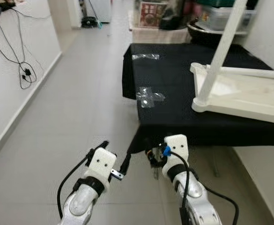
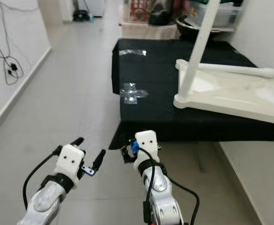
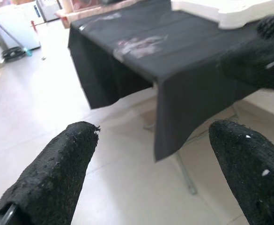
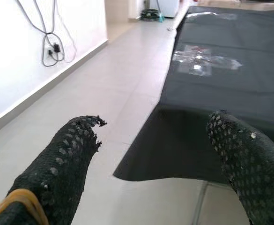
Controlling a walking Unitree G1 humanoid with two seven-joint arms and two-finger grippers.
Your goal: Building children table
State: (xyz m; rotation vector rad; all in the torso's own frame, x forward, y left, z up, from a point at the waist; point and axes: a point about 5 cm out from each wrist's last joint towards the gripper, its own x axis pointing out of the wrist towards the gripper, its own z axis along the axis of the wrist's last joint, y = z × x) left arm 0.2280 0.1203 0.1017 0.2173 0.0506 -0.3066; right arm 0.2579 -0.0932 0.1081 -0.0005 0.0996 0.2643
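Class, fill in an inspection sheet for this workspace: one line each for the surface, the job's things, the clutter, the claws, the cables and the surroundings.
Surface: black cloth drapes a table, hanging over its near edge.
Job's things: white children's table lies upside down on the cloth, one white leg standing up from its corner.
Clutter: two patches of clear tape on the cloth, apart from the white table.
Claws: left claw open and empty above the floor; right claw open and empty near the cloth's hanging edge.
Cables: black cables hang down the left wall.
Surroundings: grey tiled floor; storage boxes beyond the table.
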